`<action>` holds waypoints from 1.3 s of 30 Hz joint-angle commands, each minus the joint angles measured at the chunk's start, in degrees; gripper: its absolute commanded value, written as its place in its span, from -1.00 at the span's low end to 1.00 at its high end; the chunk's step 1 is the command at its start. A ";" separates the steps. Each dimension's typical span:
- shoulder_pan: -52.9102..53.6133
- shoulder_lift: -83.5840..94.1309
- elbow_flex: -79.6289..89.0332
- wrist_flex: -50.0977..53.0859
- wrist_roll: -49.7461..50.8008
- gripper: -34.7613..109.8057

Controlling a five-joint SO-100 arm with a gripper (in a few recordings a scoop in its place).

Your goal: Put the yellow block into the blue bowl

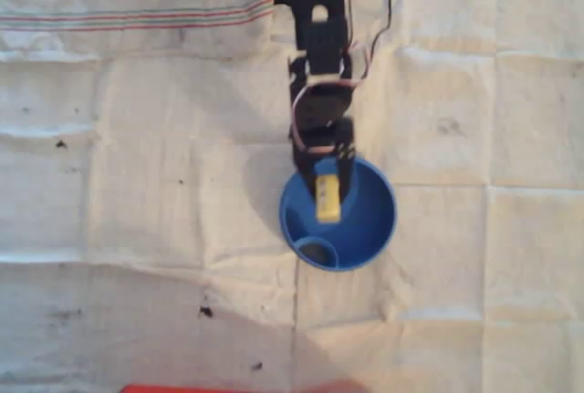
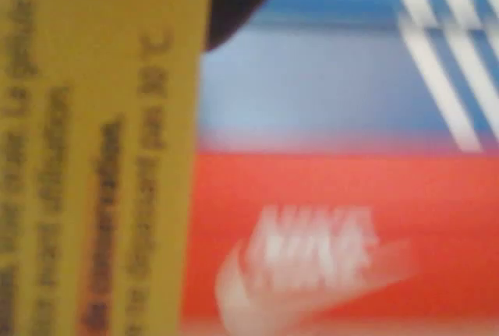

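Reaching down from the top edge of the overhead view, the black arm (image 1: 315,37) ends with its gripper (image 1: 326,172) over the upper rim of the blue bowl (image 1: 370,224). The yellow block (image 1: 328,198) sits lengthwise between the fingers, which are closed narrowly on its upper end, while its lower end points into the middle of the bowl. Whether the block touches the bowl's floor cannot be told from above. A small circular ring (image 1: 317,251) shows inside the bowl at the lower left of its inner wall. The bowl stands on a creased, pale cloth (image 1: 137,183) marked with dark specks and thin red and blue stripes (image 1: 137,19) near the top left. A red strip (image 1: 237,388) lies along the bottom edge.

In the wrist view the block (image 2: 93,157) fills the left side, very close and blurred, its face covered with dark lettering running vertically. Behind it a red surface with a white logo (image 2: 312,258) lies below a blue band with white diagonal stripes (image 2: 437,47).
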 commanded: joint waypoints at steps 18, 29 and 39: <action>4.75 18.28 2.90 5.80 3.43 -0.41; 10.28 56.25 31.20 20.39 14.68 -0.52; 13.62 90.00 61.61 16.79 32.87 -0.52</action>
